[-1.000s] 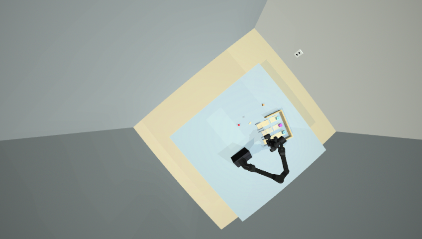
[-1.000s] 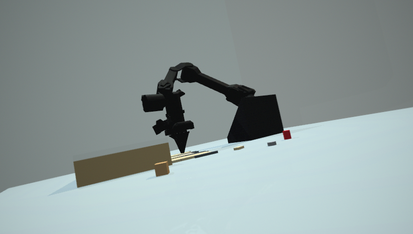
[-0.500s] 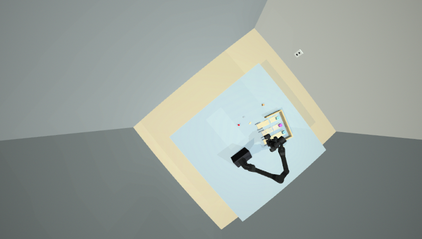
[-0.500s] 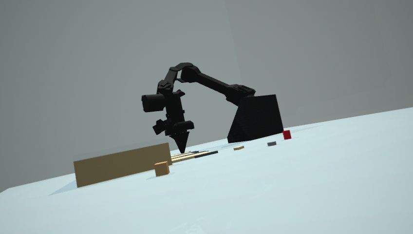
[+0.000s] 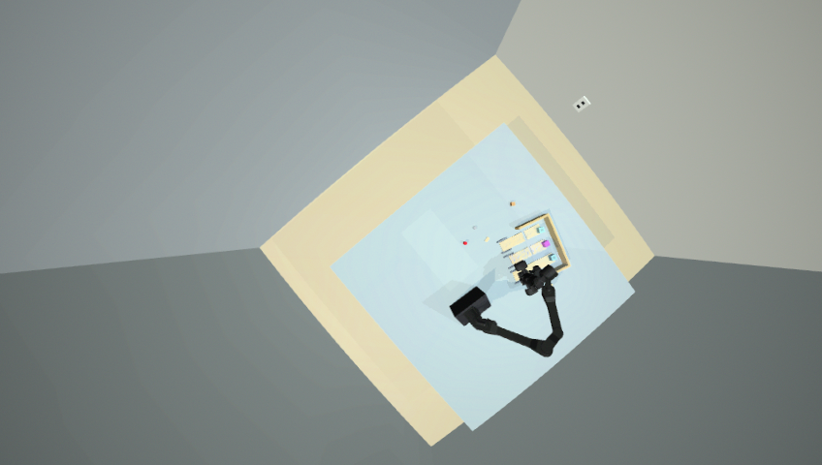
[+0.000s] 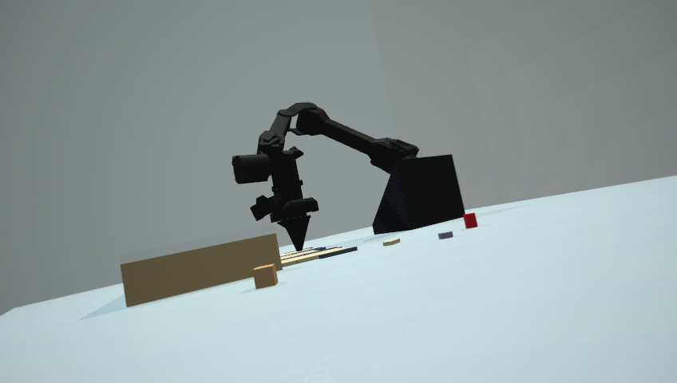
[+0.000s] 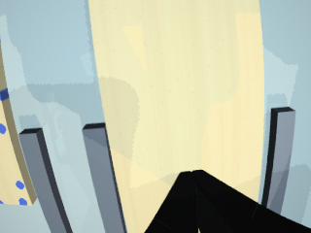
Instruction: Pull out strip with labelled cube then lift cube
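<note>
Pointing down over plain pale strip, gripper pressed together, nothing pinched. Dark rails flank strip edges, open gap at either side. Wooden tray: cyan cubes, purple cube inside its walls; label unreadable. Orange cube outside tray, near.

And here, on the pale blue tabletop, a red block and an orange block are seen, set well apart.
</note>
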